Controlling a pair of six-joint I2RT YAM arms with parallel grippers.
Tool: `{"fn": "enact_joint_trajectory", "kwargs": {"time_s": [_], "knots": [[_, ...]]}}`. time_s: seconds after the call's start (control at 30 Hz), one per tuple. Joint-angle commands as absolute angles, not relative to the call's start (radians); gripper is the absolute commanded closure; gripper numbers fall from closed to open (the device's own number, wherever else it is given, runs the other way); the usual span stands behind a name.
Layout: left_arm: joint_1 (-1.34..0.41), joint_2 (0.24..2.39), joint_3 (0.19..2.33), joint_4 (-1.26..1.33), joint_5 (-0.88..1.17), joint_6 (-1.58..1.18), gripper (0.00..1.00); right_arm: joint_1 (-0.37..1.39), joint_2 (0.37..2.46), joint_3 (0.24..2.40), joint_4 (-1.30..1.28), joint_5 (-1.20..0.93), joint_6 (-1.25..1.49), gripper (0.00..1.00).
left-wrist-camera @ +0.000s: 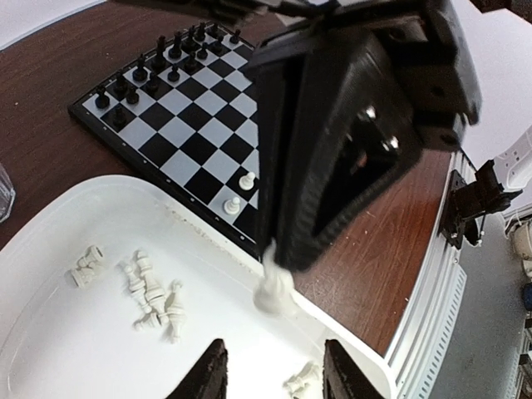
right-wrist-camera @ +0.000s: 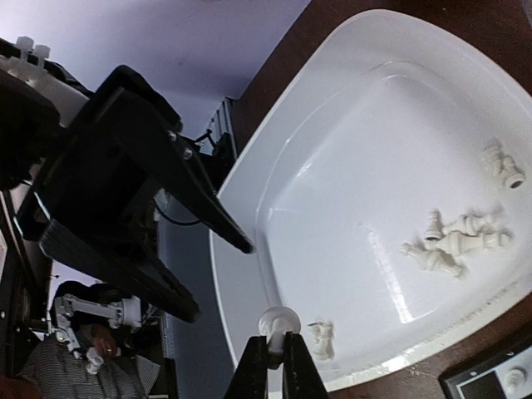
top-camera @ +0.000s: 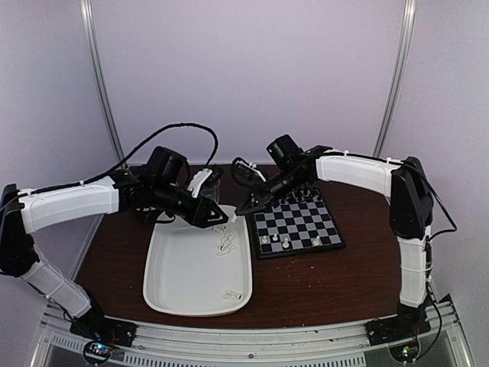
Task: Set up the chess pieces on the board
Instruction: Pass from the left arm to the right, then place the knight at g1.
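**Right end effector grips a white piece at the tray's far right corner**

The right end effector [top-camera: 243, 209] is closed on one white chessman [right-wrist-camera: 278, 320]. The piece is pinched between the fingertips above the white tray [top-camera: 164, 252], by the rim next to the board [top-camera: 306, 225]. From the left wrist view the chessman hangs below the black fingers. It does not touch the tray.

The left end effector [top-camera: 216, 218] hovers just left of the right one, over the far end of the tray. Its fingers [left-wrist-camera: 208, 374] stand apart and hold nothing. One loose white piece [left-wrist-camera: 301, 381] lies on the tray floor between them in that view.

The other white chess pieces [top-camera: 225, 245] are mostly in the tray. A small cluster lies on its side near the right wall, towards the far end. A single piece [top-camera: 231, 294] lies at the near right corner, and another [right-wrist-camera: 503, 164] lies apart from the cluster.

The board sits on the dark wooden surface [top-camera: 306, 283], just right of the tray and turned slightly askew. Four white pieces [top-camera: 285, 243] stand along its near edge. The black chessmen [top-camera: 302, 196] fill the far rows, and the middle squares are bare.
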State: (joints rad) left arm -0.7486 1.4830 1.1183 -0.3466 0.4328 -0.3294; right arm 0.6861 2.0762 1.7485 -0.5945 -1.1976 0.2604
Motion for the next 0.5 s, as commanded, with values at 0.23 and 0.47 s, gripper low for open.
{"fn": "enact_joint_trajectory", "kwargs": {"time_s": [0.23,0.47], "knots": [[-0.753,1.393,1.092,-0.370,0.328,-0.304,0.60,0.490,1.850,1.656,-0.953,-0.691,-0.270,1.00],[-0.753,1.436,1.103,-0.336,0.316,-0.318,0.60,0.340,1.666,1.373,-0.880,-0.484,-0.369,1.00]]}}
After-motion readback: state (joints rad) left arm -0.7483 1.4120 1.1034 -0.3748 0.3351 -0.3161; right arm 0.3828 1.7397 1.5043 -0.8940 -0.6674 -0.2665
